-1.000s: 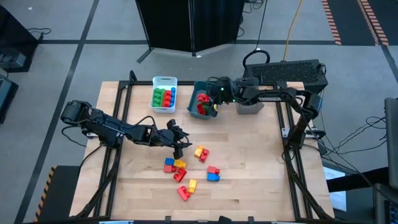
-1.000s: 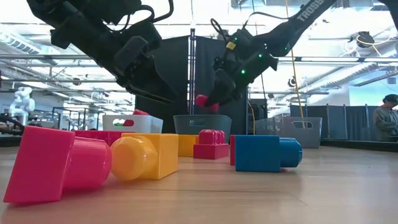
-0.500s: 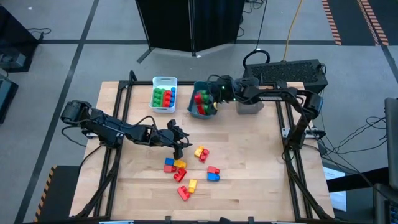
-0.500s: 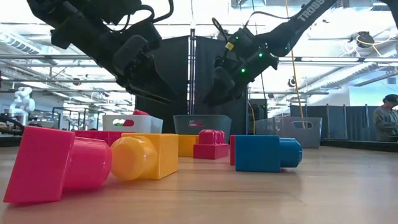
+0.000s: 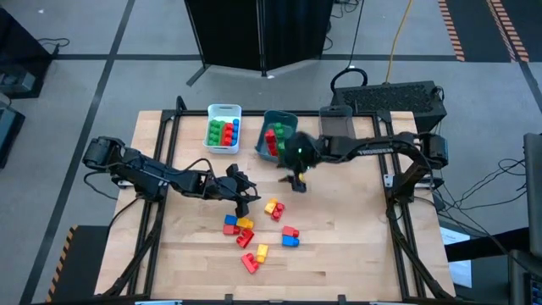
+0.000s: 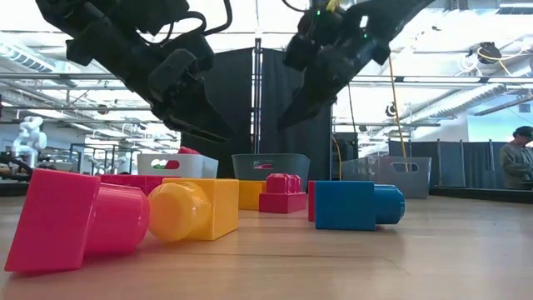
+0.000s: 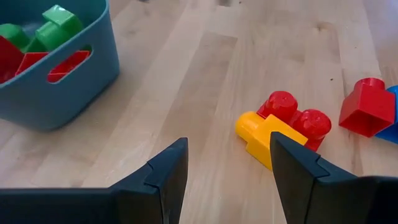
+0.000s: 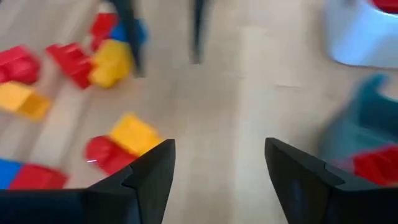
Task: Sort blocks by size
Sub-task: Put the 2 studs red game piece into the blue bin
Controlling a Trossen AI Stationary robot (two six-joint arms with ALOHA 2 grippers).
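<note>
My right gripper [image 5: 296,181] open, empty, above table near teal bin [image 5: 268,151]. My left gripper [image 5: 244,200] open, empty, beside loose blocks [image 5: 257,229]; yellow-red block [image 7: 281,127] lies diagonal, studs toward bin.

Red, yellow, blue blocks [image 5: 254,230]; teal bin [image 5: 280,121]

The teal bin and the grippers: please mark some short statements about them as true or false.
1. The teal bin holds red and green blocks. True.
2. The right gripper holds a red block. False: its fingers are open and empty in the right wrist view.
3. The left gripper is above the white bin. False: it hovers beside the loose blocks on the table.
4. The white bin holds green, red and blue blocks. True.
5. The left gripper is open with nothing between its fingers. True.
</note>
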